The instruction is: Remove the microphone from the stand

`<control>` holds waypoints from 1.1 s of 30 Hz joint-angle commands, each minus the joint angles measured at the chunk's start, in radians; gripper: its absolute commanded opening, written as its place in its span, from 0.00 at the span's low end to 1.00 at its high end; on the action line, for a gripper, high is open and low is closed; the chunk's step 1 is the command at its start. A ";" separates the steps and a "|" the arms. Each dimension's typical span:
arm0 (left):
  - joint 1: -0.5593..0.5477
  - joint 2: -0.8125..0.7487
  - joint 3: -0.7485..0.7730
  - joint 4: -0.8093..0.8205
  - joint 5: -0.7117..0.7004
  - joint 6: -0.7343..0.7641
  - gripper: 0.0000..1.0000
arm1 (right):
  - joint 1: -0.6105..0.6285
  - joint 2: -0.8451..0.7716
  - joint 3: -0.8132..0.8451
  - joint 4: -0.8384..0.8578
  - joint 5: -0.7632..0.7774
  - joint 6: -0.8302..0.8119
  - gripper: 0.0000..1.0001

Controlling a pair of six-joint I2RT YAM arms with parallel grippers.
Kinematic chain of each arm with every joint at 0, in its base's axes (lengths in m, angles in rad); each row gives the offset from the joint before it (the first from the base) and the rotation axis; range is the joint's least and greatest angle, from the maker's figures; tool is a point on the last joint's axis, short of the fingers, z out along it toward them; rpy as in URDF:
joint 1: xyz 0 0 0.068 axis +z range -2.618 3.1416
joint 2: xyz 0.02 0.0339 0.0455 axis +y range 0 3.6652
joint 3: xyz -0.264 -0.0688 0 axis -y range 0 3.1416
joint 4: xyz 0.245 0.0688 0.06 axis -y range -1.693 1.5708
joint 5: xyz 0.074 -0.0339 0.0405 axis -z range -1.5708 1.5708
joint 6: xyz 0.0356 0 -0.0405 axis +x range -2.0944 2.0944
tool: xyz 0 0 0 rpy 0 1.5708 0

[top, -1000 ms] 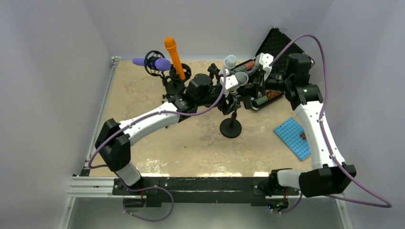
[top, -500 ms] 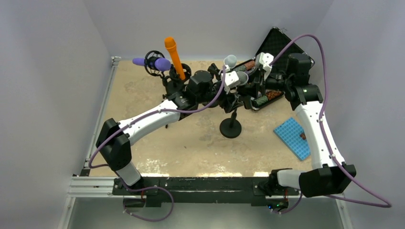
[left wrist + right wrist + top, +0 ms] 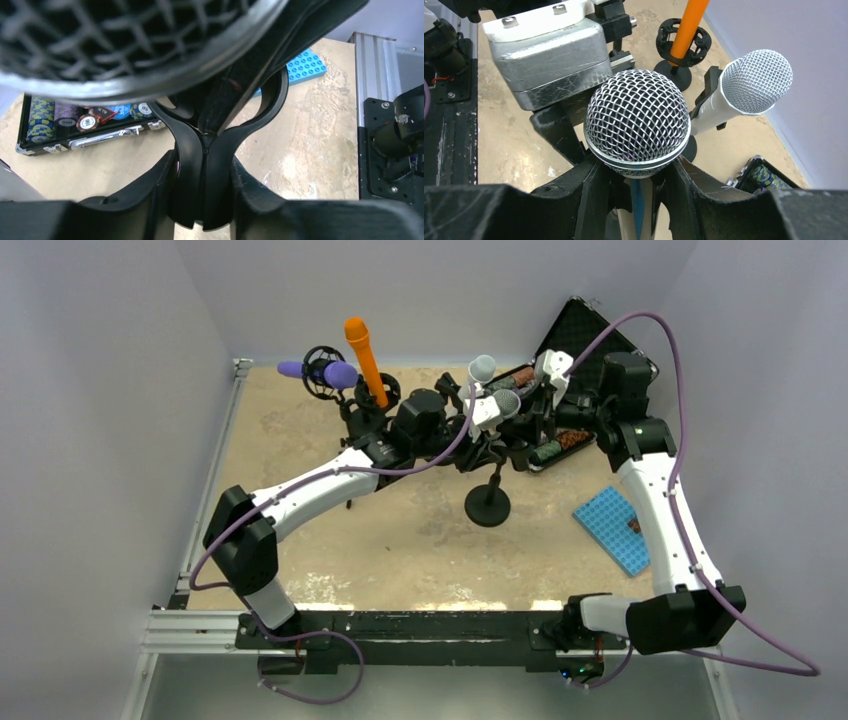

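Note:
The microphone [image 3: 638, 122] has a silver mesh head and a black body that runs down between my right gripper's fingers [image 3: 694, 187]. My right gripper [image 3: 639, 182] is shut on that body just under the head. The stand [image 3: 488, 508] has a round black base on the table and a black forked clip [image 3: 205, 165] at its top. My left gripper [image 3: 205, 172] is shut on the clip's stem, right under the blurred mesh head [image 3: 100, 45]. In the top view both grippers meet at the microphone [image 3: 505, 403], the left gripper [image 3: 483, 448] below and the right gripper [image 3: 527, 430] behind.
A white microphone [image 3: 749, 82] on its own stand is close behind. An orange microphone [image 3: 366, 360] and a purple one [image 3: 330, 372] stand at the back left. An open poker-chip case [image 3: 560, 440] lies at the back right, a blue studded plate [image 3: 612, 528] at the right.
My left gripper has moved in and closed on the stand's clip. The stand's base has shifted slightly to the right. The right gripper has kept its hold.

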State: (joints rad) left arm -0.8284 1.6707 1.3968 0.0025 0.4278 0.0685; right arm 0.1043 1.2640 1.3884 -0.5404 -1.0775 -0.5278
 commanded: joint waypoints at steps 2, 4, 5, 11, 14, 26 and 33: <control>0.014 0.035 0.057 -0.035 0.113 -0.014 0.00 | 0.005 -0.040 -0.005 0.004 -0.012 0.020 0.00; 0.016 0.032 0.051 -0.033 0.125 -0.018 0.00 | 0.005 -0.042 -0.006 0.006 -0.012 0.020 0.00; 0.018 0.031 0.047 -0.031 0.126 -0.020 0.00 | 0.005 -0.043 -0.008 0.007 -0.010 0.020 0.00; 0.021 0.026 0.032 -0.053 0.120 -0.011 0.00 | -0.050 -0.024 0.120 0.139 0.021 0.211 0.00; 0.021 0.024 0.024 -0.052 0.114 -0.010 0.00 | -0.078 0.001 0.254 0.165 0.031 0.275 0.00; 0.023 0.017 0.021 -0.060 0.101 0.007 0.00 | -0.173 -0.039 0.526 0.130 0.290 0.242 0.00; 0.023 0.012 0.028 -0.073 0.098 0.009 0.00 | -0.234 -0.025 0.474 -0.230 0.475 0.089 0.00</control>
State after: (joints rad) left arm -0.8062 1.6924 1.4178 -0.0017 0.5068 0.0719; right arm -0.1005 1.2091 1.8927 -0.5251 -0.7681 -0.3164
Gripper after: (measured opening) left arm 0.587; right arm 0.425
